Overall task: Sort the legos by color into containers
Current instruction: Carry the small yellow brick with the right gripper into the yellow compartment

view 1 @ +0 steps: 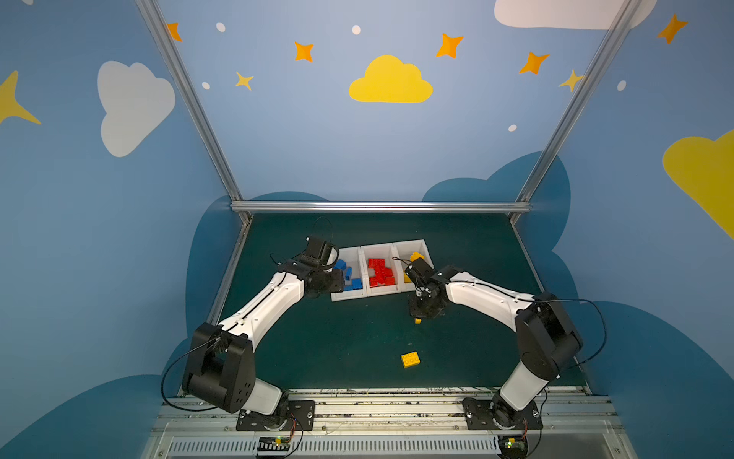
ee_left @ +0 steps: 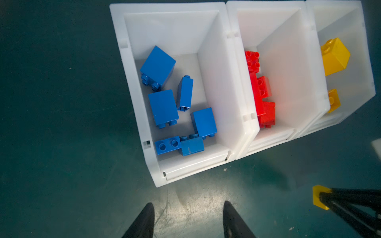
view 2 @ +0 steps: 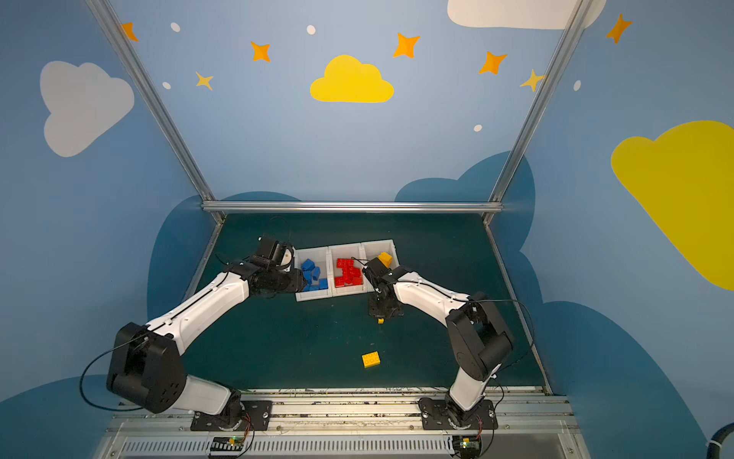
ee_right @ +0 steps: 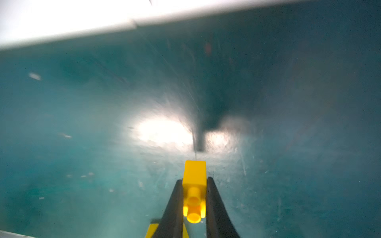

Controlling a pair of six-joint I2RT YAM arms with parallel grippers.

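Note:
Three white bins stand in a row at the back of the mat. The left bin (ee_left: 129, 82) holds several blue legos (ee_left: 162, 107), the middle bin (view 1: 377, 251) red legos (view 1: 380, 272), and the right bin (view 1: 417, 244) yellow legos (ee_left: 335, 56). My right gripper (ee_right: 194, 179) is shut on a small yellow lego (ee_right: 194, 170), low over the mat just in front of the right bin; in both top views this lego (view 1: 418, 320) (view 2: 380, 320) peeks out below the wrist. My left gripper (ee_left: 188, 204) is open and empty, hovering in front of the blue bin.
A flat yellow lego (view 1: 410, 359) (view 2: 371, 359) lies alone on the green mat (view 1: 337, 349) near the front, between the two arms. Metal frame rails (view 1: 377, 206) border the mat at the back and sides.

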